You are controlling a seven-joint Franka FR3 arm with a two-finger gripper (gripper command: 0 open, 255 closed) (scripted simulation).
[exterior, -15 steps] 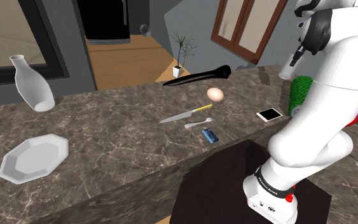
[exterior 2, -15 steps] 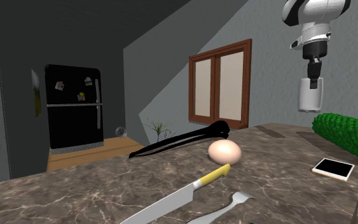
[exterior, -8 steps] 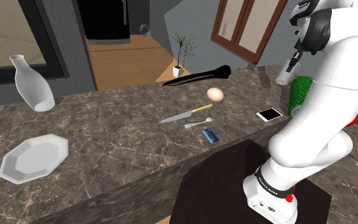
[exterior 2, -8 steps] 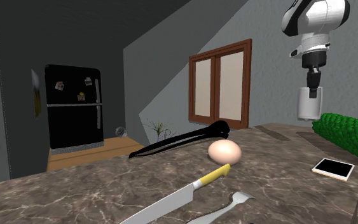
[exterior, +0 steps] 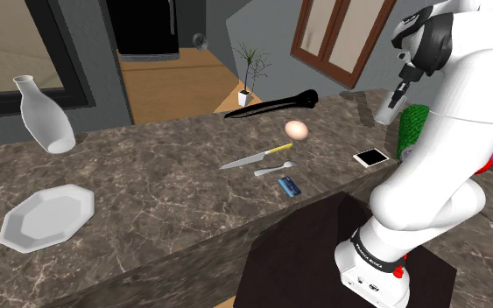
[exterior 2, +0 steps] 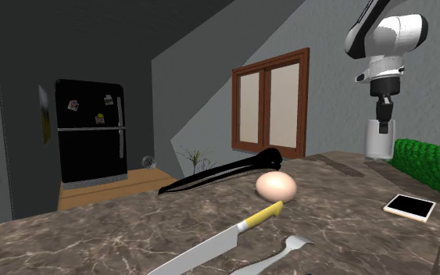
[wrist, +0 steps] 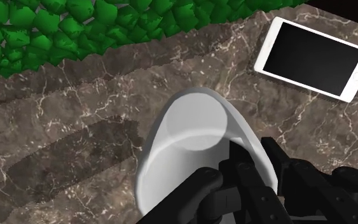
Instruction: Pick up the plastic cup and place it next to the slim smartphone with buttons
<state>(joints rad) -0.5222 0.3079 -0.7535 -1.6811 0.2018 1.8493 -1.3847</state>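
A plain white-grey cup (exterior: 387, 107) (exterior 2: 379, 141) hangs upright from my gripper (exterior: 399, 90) (exterior 2: 383, 119), low over the far side of the marble counter (exterior: 174, 184). In the wrist view the gripper (wrist: 231, 181) is shut on the cup's rim (wrist: 193, 140), and the cup's round bottom shows through its mouth. The slim white phone with a black screen (exterior: 371, 157) (exterior 2: 409, 207) (wrist: 313, 58) lies flat on the counter, a short way from the cup. I cannot tell whether the cup touches the counter.
A green knobbly object (exterior: 414, 127) (exterior 2: 429, 160) (wrist: 75, 25) lies close beside the cup. Further along the counter are an egg (exterior: 296, 129), a knife (exterior: 255, 158), a fork (exterior: 273, 168), a blue lighter (exterior: 287, 185), a long black utensil (exterior: 271, 107), a plate (exterior: 46, 215) and a vase (exterior: 45, 115).
The gripper has come down towards the counter with the cup in it, drifting a little to the shoulder view's left. Nothing else has moved.
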